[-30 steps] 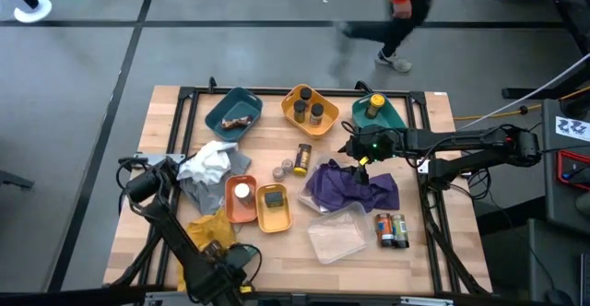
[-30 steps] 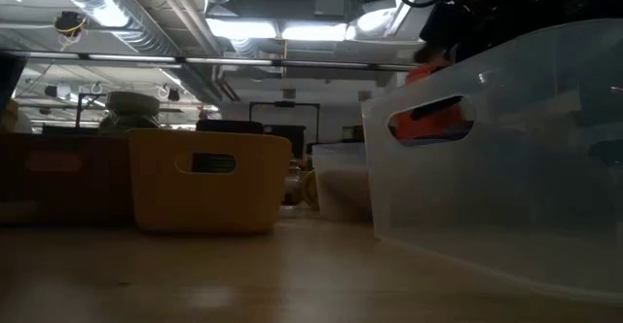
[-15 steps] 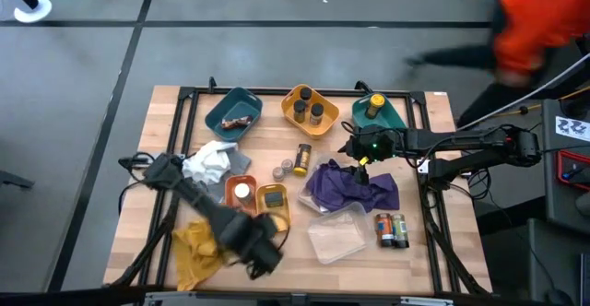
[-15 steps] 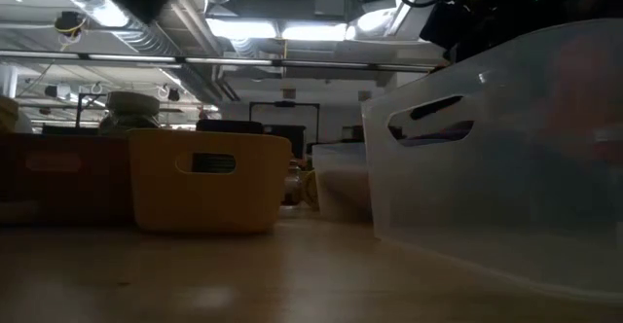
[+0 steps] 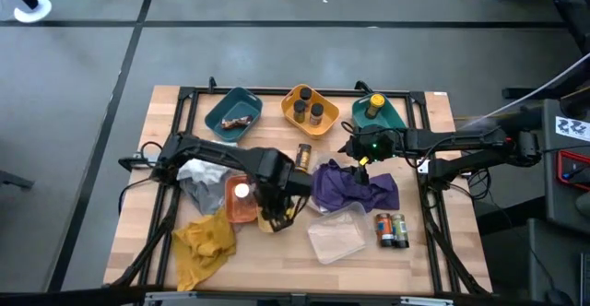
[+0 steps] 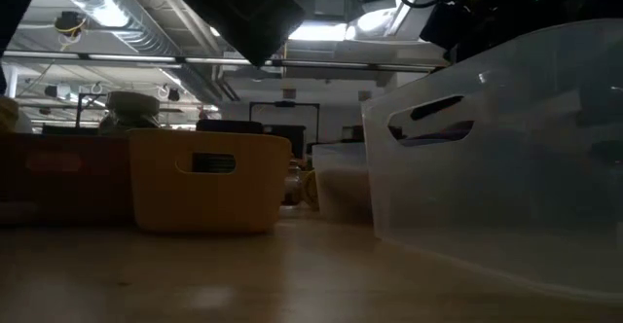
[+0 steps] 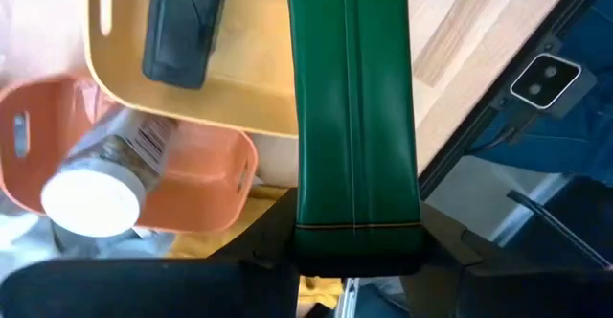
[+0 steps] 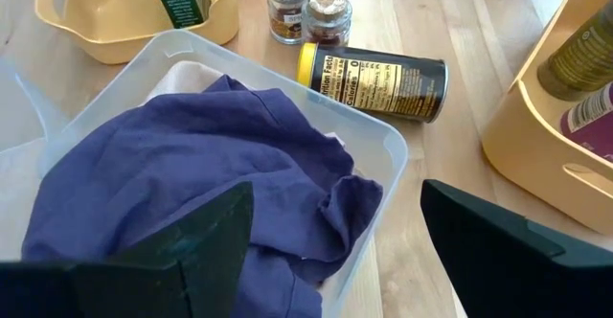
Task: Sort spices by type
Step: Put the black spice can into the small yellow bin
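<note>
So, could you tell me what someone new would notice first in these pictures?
Most likely the left claw, shut on a green box above the yellow tray near the table's middle. Beside it the purple cloth spills out of a clear bin, with the right claw open over it. Three trays line the far edge, the orange one holding jars.
</note>
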